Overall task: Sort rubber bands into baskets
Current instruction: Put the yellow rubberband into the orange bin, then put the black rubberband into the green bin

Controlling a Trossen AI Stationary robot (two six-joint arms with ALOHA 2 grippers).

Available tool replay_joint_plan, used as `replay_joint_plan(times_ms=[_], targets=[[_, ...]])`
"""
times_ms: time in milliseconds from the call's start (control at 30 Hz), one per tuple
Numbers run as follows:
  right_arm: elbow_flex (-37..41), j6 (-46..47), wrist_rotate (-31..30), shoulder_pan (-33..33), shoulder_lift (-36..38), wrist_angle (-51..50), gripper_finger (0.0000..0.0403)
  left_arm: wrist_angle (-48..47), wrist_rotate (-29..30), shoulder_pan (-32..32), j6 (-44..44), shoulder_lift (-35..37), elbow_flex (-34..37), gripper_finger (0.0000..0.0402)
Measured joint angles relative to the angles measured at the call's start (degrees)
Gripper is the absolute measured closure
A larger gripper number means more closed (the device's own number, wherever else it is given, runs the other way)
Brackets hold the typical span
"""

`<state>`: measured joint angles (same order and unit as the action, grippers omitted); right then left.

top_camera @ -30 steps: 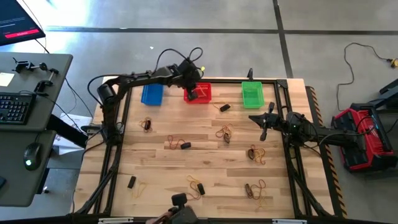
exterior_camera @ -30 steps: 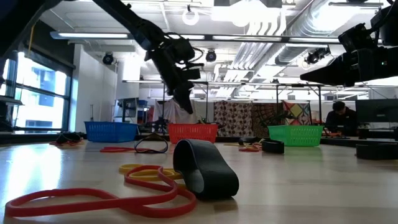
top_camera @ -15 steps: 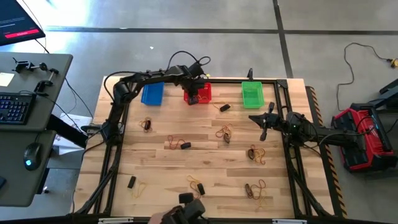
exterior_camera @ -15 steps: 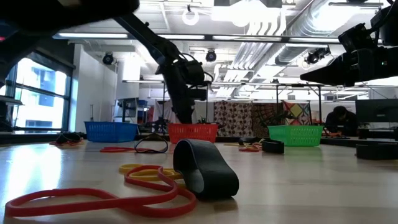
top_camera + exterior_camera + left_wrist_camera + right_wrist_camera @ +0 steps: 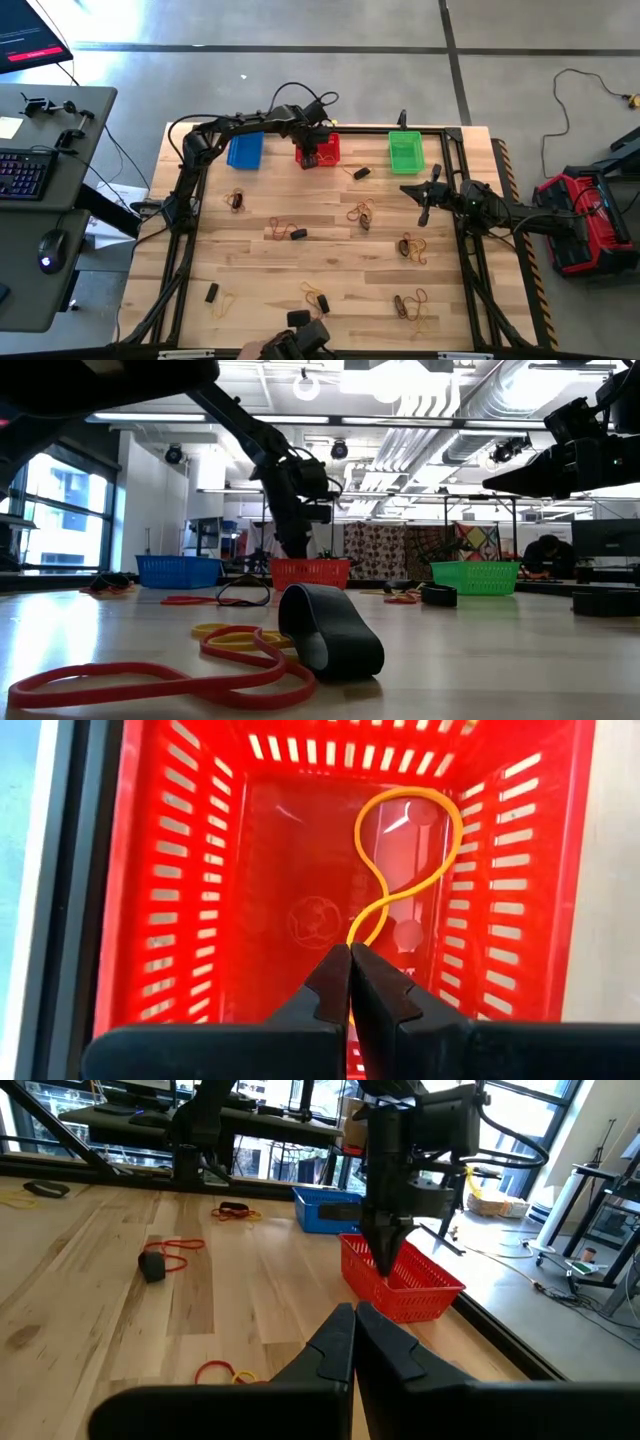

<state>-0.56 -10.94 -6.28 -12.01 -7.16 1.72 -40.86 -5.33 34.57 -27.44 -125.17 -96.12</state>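
Note:
Three baskets stand in a row along the far edge: blue (image 5: pixel 244 151), red (image 5: pixel 327 149), green (image 5: pixel 405 151). My left gripper (image 5: pixel 350 948) points steeply down into the red basket (image 5: pixel 150 870), shut on a thin yellow-orange rubber band (image 5: pixel 410 850) that loops in a figure of eight inside it. In the low view the left gripper (image 5: pixel 296 548) dips behind the red basket's rim (image 5: pixel 310 573). My right gripper (image 5: pixel 424 203) waits shut and level at the table's right side, holding nothing. My left gripper pinches the rubber band's near end (image 5: pixel 358 932) between its two fingertips, coming from above and pointing steeply down. The band's loop reaches away below the fingers inside the red basket. Whether it rests on the basket's floor, I cannot tell.
Loose rubber bands lie in small heaps over the table (image 5: pixel 285 232) (image 5: pixel 360 213) (image 5: pixel 412 247) (image 5: pixel 410 305) (image 5: pixel 315 298), with one dark band (image 5: pixel 360 172) near the green basket. A thick black band (image 5: pixel 330 630) and red and yellow loops (image 5: pixel 150 685) lie close to the low camera.
My left gripper has sunk toward the red basket and tipped more steeply downward, staying shut, then has kept still for the last half second. Its fingers now reach inside the basket.

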Motion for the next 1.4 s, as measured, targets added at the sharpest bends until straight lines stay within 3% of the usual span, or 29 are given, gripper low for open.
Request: replay_joint_plan(times_ms=[367,533,1067,1400], targets=[[0.00,0.00,0.02,0.00,0.00,0.02,0.0403,-1.26,0.42,0.68,-0.68,-1.02,0.02,0.0401],[0.00,0.00,0.02,0.00,0.00,0.00,0.0403,-1.36,4.04,0.68,-1.60,-1.02,0.02,0.0399],[-0.02,0.00,0.02,0.02,0.00,0.00,0.0403,-1.77,6.04,0.59,-2.86,-0.58,0.07,0.0334],[0.00,0.00,0.01,0.02,0.00,0.01,0.0403,-1.03,6.06,0.59,-2.21,-0.10,0.07,0.0329]])
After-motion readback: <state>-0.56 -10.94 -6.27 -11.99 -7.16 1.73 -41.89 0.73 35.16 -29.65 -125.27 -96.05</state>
